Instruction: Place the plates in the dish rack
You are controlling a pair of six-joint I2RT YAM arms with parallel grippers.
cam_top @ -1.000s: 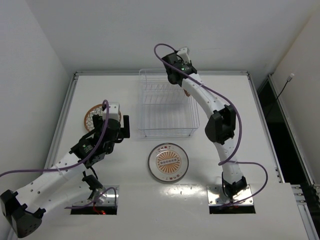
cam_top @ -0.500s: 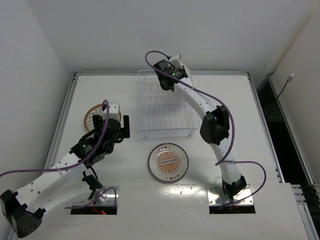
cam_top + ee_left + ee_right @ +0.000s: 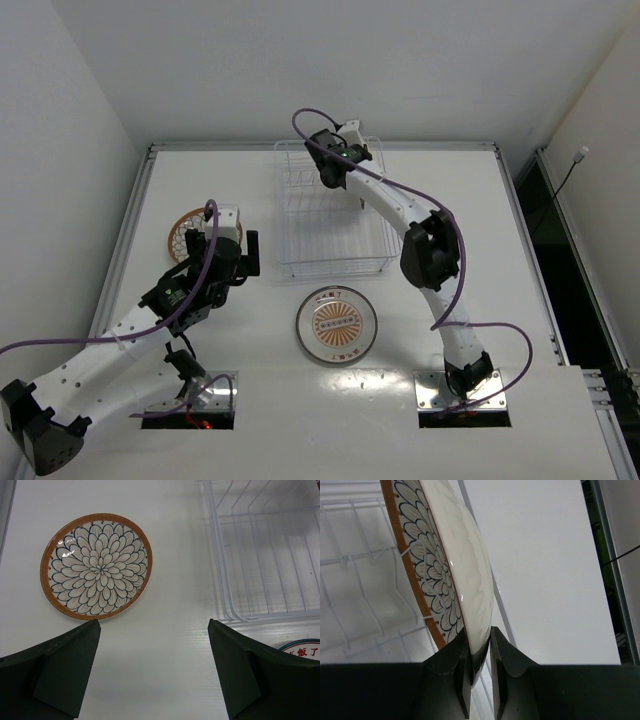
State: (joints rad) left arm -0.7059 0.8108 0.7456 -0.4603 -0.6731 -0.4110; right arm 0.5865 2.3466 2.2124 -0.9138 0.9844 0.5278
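Note:
My right gripper (image 3: 480, 632) is shut on the rim of a plate (image 3: 445, 560) with a dark petal pattern and an orange-brown border. It holds the plate on edge over the far end of the white wire dish rack (image 3: 330, 268), whose prongs (image 3: 350, 565) show in front of it. A second petal-patterned plate (image 3: 96, 566) lies flat at the table's left, partly hidden by my left arm in the top view (image 3: 181, 226). The plate with a centre medallion and red lettering (image 3: 336, 326) lies in front of the rack. My left gripper (image 3: 154, 622) hangs open over bare table between those two plates.
The rack's near left corner (image 3: 222, 612) is close to my left gripper's right finger. The medallion plate's rim (image 3: 305, 650) peeks in at the lower right of the left wrist view. A raised metal rail (image 3: 135, 230) borders the table's left side.
My right arm has swung left and carried the plate from the rack's far right corner to over its far end. The left arm has not moved.

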